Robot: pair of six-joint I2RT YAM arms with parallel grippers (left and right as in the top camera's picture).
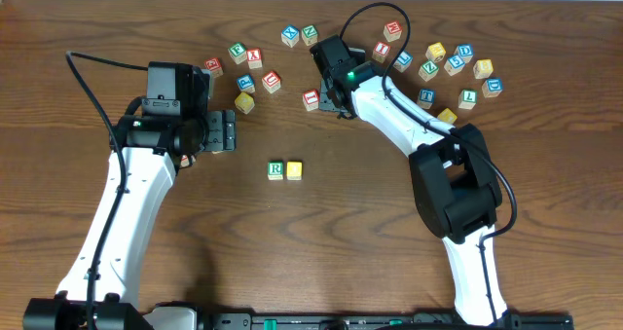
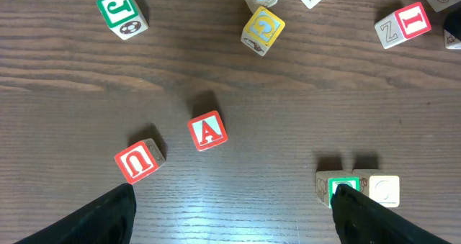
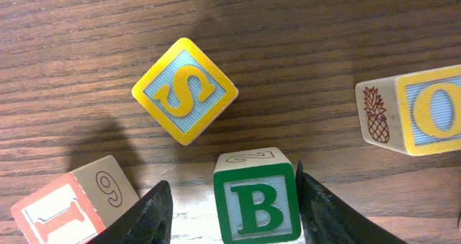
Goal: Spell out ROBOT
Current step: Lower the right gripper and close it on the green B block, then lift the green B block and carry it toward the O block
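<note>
While nothing is clamped yet, I'm flagging risks, left to right.

Left gripper (image 1: pixel 222 132) is hanging wide open and empty, left of centre. Its wrist view is showing one fingertip (image 2: pixel 360 215) covering part of the R cube (image 2: pixel 343 190), but overhead is showing them apart.

R is sitting mid-scene with a yellow-topped cube (image 1: pixel 294 170) touching its right side. I'm not reading a letter on that top. Setting the next cube down hard against that pair could be knocking the row crooked.

Right gripper (image 3: pixel 232 201), farther back and right of the pair, is sitting partly open with jaws either side of the green B cube (image 3: pixel 257 201). One finger (image 3: pixel 324 215) looks to be touching it and the other is showing a gap, so no grip. I'm judging that uneven contact could twist or shove the B once the jaws come in. The gapped finger is also sitting near a red I cube (image 3: pixel 72 204), which could get nudged.

Yellow S cube (image 3: pixel 185 91) is lying just ahead, with a yellow O cube (image 3: pixel 414 111) off to the side.

Legible:
- green J cube (image 2: pixel 121 12), red U cube (image 2: pixel 137 161), red A cube (image 2: pixel 207 130)
- "9" beside the I, outlined "2" above the B, pineapple picture beside the O

T I'm not picking out anywhere.
</note>
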